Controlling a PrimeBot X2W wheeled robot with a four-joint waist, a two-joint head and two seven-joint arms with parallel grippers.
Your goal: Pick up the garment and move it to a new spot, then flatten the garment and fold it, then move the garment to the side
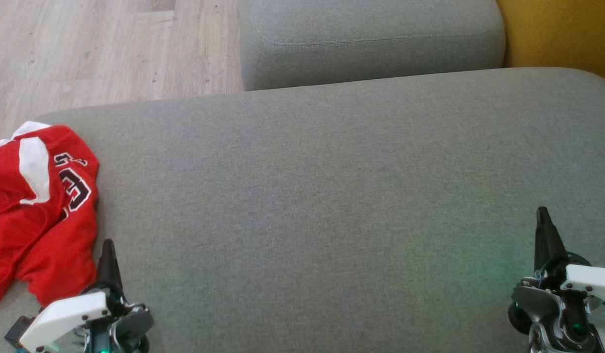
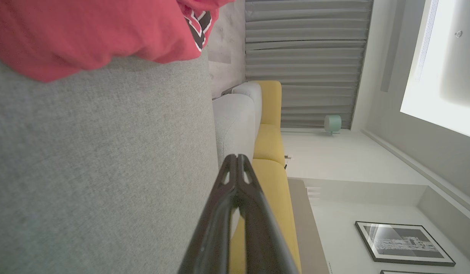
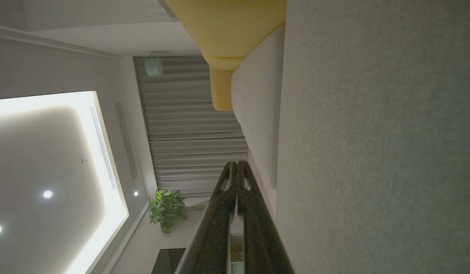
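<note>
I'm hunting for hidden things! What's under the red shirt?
The red shirt lies crumpled on the grey cushion, at its left edge. Anything beneath its folds is covered and cannot be seen.

We see soft, even light on the grey cushion (image 1: 332, 186) in the head view, with a faint green glow beside the right gripper (image 1: 542, 214). Our right wrist view is dim, its ceiling light (image 3: 40, 101) glaring white. Close up, the red garment (image 2: 86, 34) looks blurred.

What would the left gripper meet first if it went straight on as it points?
Probably nothing near: the left gripper points over the grey seat, passing beside the red garment. The farther grey cushion seems next in line; depth unclear.
</note>
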